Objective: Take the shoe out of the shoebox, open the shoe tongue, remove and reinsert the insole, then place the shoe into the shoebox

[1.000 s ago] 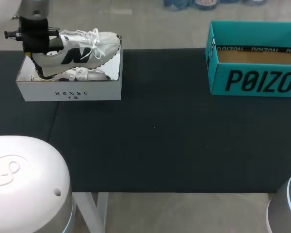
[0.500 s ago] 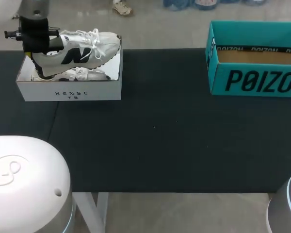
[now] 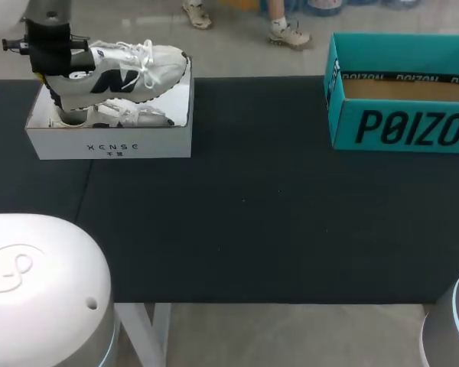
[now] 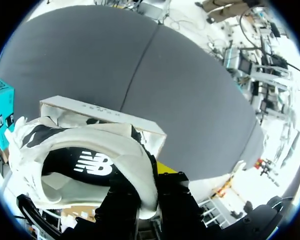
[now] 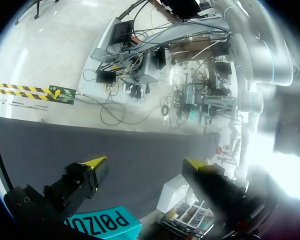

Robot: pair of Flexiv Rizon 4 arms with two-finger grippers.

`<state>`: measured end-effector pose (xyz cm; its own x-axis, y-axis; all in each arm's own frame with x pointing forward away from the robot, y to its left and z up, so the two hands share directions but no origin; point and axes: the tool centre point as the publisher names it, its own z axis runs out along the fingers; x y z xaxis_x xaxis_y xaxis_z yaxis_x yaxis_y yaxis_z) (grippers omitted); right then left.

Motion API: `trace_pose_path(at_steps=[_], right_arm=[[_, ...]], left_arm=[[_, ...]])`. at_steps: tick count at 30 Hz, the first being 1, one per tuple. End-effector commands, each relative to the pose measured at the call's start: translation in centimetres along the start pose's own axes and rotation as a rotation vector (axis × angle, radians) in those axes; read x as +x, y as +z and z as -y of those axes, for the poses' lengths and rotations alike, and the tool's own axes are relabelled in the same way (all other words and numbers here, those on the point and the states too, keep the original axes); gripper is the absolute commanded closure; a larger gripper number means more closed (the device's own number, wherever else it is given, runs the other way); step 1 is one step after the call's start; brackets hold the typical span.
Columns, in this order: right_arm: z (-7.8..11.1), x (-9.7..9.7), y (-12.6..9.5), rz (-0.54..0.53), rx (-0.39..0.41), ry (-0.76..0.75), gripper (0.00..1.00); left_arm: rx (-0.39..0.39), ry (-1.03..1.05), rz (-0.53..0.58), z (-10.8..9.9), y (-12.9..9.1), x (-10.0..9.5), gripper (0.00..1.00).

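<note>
Holding a white shoe [image 3: 126,73] by the heel in the left gripper [image 3: 55,70], fingers clenched on the heel collar from both sides. Hanging over the open white box [image 3: 111,145] at the table's [image 3: 252,214] far left corner, toe pointing toward the table's right edge and tilted slightly upward. Showing a pale grey-white upper, a black letter mark on the side, white laces tied loosely over the tongue, and a thick white sole. Showing, in the left wrist view, a black lining with a white mark inside the shoe [image 4: 90,150], the heel collar pinched in the left gripper [image 4: 149,200], one yellow tip peeking out beside it.

Lying in the white box [image 4: 90,107], right under the raised shoe, a second white shoe [image 3: 130,116] of the same kind, with the box's walls standing around it. Sitting at the far right corner, well apart from the white box, an open teal box [image 3: 402,126] with a brown floor and large black print on its side. Hovering well away from that teal box [image 5: 102,222], the right gripper [image 5: 142,167] with fingers spread wide and released, grasping nothing.

Counting two shoes, two boxes and two grippers.
</note>
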<state>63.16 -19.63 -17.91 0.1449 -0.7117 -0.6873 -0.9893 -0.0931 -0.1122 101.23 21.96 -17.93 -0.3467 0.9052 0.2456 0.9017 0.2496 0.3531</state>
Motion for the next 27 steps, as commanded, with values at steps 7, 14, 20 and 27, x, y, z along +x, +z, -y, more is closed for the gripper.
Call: trace_pose_path(at_steps=[7,14,20,27], right_arm=[[-0.7,-0.2,0.1,-0.005,0.364,-0.001,0.00],[-0.7,-0.2,0.1,-0.005,0.364,-0.001,0.00],[-0.7,-0.2,0.1,-0.005,0.364,-0.001,0.00],[-0.7,-0.2,0.1,-0.005,0.364,-0.001,0.00]], left_arm=[[-0.030,0.127,0.018,-6.1,1.5,1.6,1.00],[-0.068,0.149,-0.012,-10.2,3.0,2.0,1.00],[-0.051,0.173,-0.011,-11.9,4.6,1.9,1.00],[-0.006,0.200,0.004,-12.7,7.3,0.7,1.00]])
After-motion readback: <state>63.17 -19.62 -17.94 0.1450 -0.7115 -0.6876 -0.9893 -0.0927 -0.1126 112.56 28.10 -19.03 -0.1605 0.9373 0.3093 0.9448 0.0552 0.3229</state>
